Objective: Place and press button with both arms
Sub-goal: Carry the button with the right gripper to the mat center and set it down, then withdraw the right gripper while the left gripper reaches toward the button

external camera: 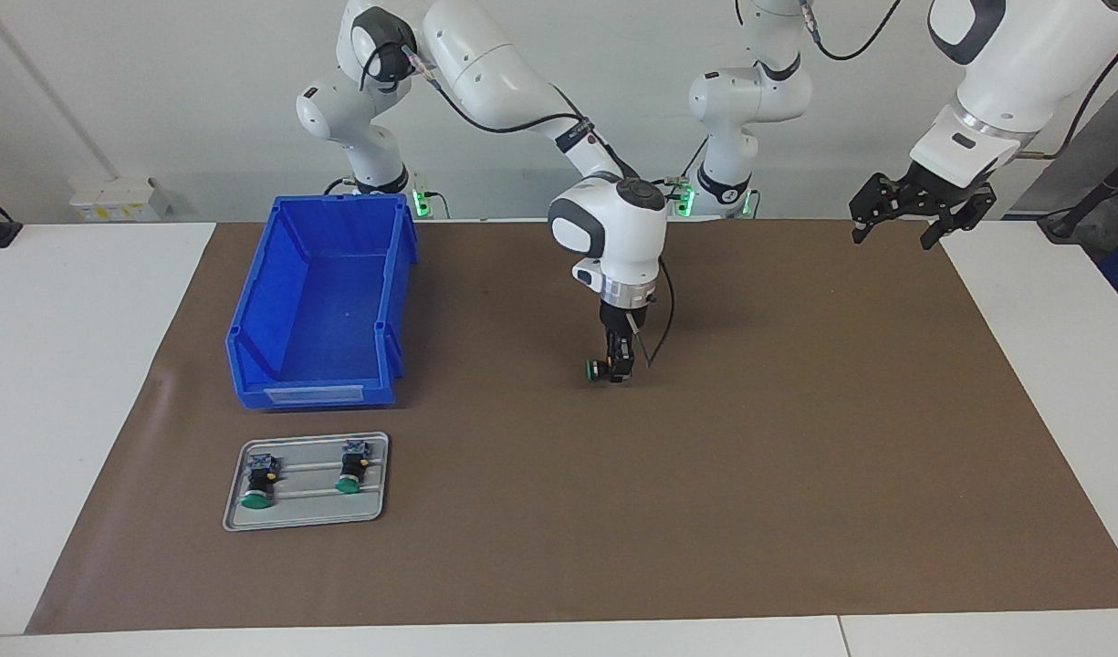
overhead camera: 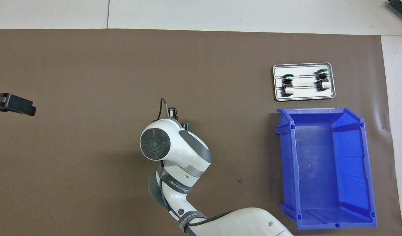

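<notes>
The button [external camera: 599, 369] lies at the right tool [external camera: 615, 367] at the centre of the facing view, on the brown mat [external camera: 796, 438]. It lies on its side — long axis level, green cap toward the frame's left — and the fingers are letting go of its barrel. The left tool [external camera: 921, 212] waits raised at upper right, fingers spread. At lower left a metal tray [external camera: 305, 516] carries two more buttons [external camera: 263, 479], just below a blue bin [external camera: 321, 301]. The surface [external camera: 84, 383] around the mat is white; the wall is pale.
</notes>
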Controlling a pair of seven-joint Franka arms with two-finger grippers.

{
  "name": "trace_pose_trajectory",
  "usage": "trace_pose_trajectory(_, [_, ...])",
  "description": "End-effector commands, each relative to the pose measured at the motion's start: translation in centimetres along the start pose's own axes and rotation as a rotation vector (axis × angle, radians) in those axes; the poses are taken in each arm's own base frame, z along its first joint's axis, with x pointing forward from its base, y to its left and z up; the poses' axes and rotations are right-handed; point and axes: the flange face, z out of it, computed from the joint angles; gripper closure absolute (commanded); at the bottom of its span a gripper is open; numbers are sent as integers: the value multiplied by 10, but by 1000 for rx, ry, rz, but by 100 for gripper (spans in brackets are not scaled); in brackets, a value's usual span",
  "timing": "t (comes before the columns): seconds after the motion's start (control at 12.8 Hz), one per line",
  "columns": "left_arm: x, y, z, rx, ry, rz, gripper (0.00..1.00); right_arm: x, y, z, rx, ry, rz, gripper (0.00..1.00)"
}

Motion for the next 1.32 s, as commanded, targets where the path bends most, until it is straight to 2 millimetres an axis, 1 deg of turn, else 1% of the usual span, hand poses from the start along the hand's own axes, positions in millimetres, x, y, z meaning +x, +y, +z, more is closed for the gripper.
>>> trace_pose_trajectory(0.0, [-9,-1,0,16,-6,-10,0,38,-28,-53,44,-23,-128,0])
trace_pose_trajectory(0.08, [-10,1,0,16,-11,-7,0,59,-42,-72,57,-32,-144,0])
trace_pose_trajectory(0.16, [-8,7,-1,17,-2,6,0,76,-51,-93,68,-37,-165,0])
trace_pose_trajectory(0.23, [-5,11,0,19,7,24,0,96,-60,-107,62,-25,-202,0])
trace_pose_trajectory(0.31, [-1,15,4,20,31,37,0,114,-65,-121,45,-10,-251,0])
trace_pose_trajectory(0.39, [5,35,9,26,70,90,0,135,-70,-132,33,-8,-298,0])
trace_pose_trajectory(0.47, [4,60,19,31,89,164,0,158,-78,-141,22,-12,-355,0])
trace_pose_trajectory(0.55, [2,80,28,37,108,256,0,180,-86,-146,12,-15,-417,0])
trace_pose_trajectory(0.62, [1,90,36,34,108,362,0,205,-96,-154,17,-26,-475,0])
trace_pose_trajectory(0.7, [1,102,37,2,125,460,0,234,-103,-159,11,-50,-545,0])
trace_pose_trajectory(0.78, [0,114,41,-24,138,556,0,267,-108,-168,0,-64,-630,0])
trace_pose_trajectory(0.86, [0,130,45,-27,156,665,0,298,-111,-178,-13,-79,-720,0])
trace_pose_trajectory(1.01, [-8,166,63,-16,165,881,0,363,-113,-193,-46,-102,-878,0])
trace_pose_trajectory(1.09, [-10,181,70,-14,166,948,0,388,-112,-200,-58,-106,-962,0])
trace_pose_trajectory(1.17, [-8,198,77,-52,191,971,0,417,-110,-208,-69,-109,-1023,0])
trace_pose_trajectory(1.25, [-8,215,90,-53,222,1008,0,442,-106,-221,-77,-114,-1068,0])
